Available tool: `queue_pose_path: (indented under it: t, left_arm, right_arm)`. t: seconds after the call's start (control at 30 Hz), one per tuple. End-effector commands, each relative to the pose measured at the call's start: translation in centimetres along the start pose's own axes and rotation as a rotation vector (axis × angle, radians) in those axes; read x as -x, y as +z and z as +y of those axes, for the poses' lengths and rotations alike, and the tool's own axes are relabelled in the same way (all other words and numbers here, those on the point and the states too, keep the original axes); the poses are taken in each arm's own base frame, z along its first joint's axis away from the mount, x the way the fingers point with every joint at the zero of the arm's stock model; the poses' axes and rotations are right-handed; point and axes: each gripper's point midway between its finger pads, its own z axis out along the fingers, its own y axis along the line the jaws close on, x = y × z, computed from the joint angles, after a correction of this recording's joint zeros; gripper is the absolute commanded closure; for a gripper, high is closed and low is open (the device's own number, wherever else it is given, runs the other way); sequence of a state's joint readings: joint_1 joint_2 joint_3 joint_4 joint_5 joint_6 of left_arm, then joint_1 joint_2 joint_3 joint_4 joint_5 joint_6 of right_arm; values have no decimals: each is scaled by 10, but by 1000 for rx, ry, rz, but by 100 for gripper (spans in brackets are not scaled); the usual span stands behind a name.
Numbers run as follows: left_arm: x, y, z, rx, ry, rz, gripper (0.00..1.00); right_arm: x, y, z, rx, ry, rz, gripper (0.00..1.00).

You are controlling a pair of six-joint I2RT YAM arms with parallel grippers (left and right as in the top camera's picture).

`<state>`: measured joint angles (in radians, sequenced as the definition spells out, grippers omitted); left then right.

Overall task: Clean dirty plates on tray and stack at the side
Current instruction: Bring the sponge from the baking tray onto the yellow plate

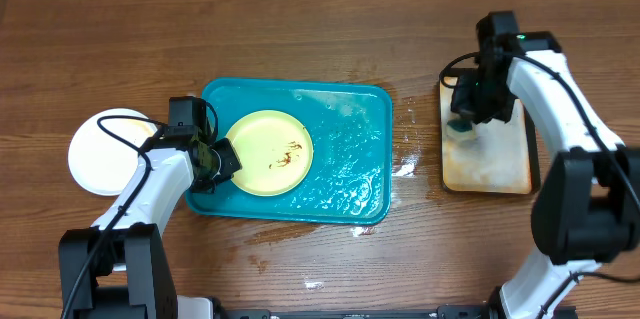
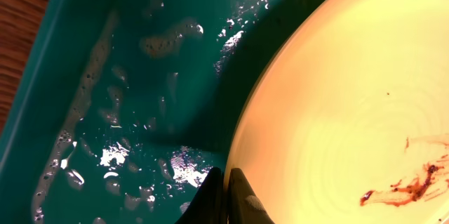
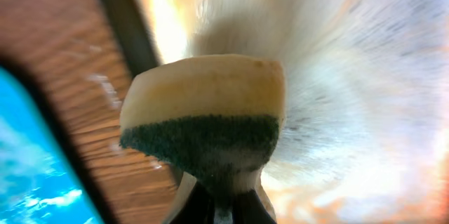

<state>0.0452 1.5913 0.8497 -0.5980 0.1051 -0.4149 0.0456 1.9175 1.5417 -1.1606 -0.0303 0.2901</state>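
Note:
The pale yellow plate (image 1: pixel 268 152) lies on the left part of the wet teal tray (image 1: pixel 355 174), with brown smears right of its centre. In the left wrist view the plate (image 2: pixel 351 97) fills the right side, with smears at the lower right. My left gripper (image 1: pixel 215 159) is shut on the plate's left rim (image 2: pixel 226 197). A white plate (image 1: pixel 105 151) sits on the table left of the tray; I cannot tell whether another lies under it. My right gripper (image 1: pixel 468 111) is shut on a yellow-and-green sponge (image 3: pixel 207 104) over the smaller tray.
The black-rimmed tray with a stained beige inside (image 1: pixel 500 164) stands at the right, under the right gripper. Soapy water and foam cover the teal tray's floor (image 2: pixel 126 112). Water drops lie on the wood (image 1: pixel 405 164) between the two trays.

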Motion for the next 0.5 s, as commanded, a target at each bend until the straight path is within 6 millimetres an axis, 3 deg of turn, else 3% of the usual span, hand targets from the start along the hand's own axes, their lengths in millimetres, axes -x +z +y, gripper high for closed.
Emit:
queue_pose_path:
  t: [0.0, 0.27, 0.47]
  left_arm:
    - [4, -1, -9, -29, 34, 1, 96]
    - [8, -1, -11, -39, 41, -16, 96]
    - [5, 0, -23, -64, 94, -14, 96]
  right_arm:
    - [3, -25, 16, 103, -62, -33, 96]
    - [-40, -45, 99, 511, -285, 100, 96]
    - [-69, -52, 151, 599, -412, 122, 96]
